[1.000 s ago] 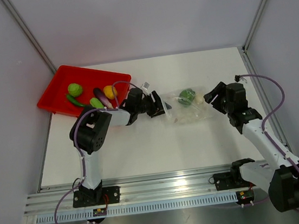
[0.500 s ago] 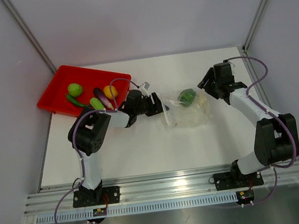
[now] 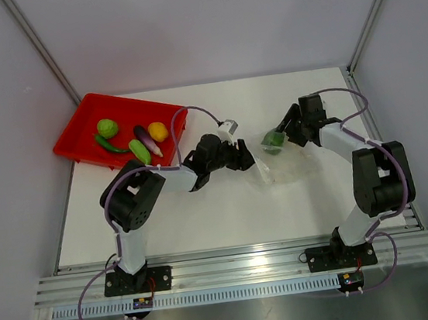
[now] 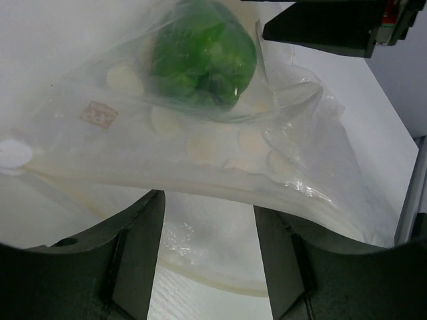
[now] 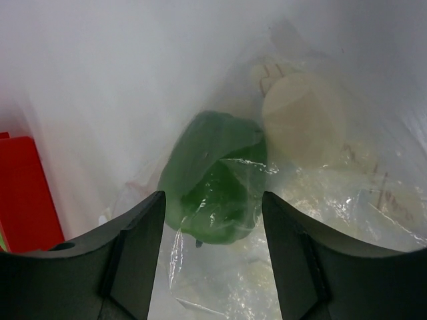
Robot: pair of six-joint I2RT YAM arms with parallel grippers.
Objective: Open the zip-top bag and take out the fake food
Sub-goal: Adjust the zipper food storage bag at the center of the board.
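Writing: a small reddish-brown square mark on the zip-top bag, too blurred to read. There is also faint grey print on the film in the right wrist view, not legible.
Bag: clear, crinkly plastic with glossy folds. It lies on the counter right of centre, between the ends of the two arms.
Inside the bag: one lobed green piece at the far end. Several pale round spots sit beside and below it; I cannot tell whether they are objects or print.
Outside the bag: on the red tray at the far left, well apart from the bag, are a round green fruit, a long green pod, a green oval, a long purple piece and a round yellow piece.
Left jaws: the left gripper stands apart, with the bag's near edge lying slack in the gap and nothing pinched.
Right jaws: the right gripper is spread, with the green piece just ahead behind the film. It is not clamped on anything.
Counter: white and matte.
Room: pale grey wall panels, metal posts in the back corners, and a ribbed metal rail along the near edge carrying both arm bases.
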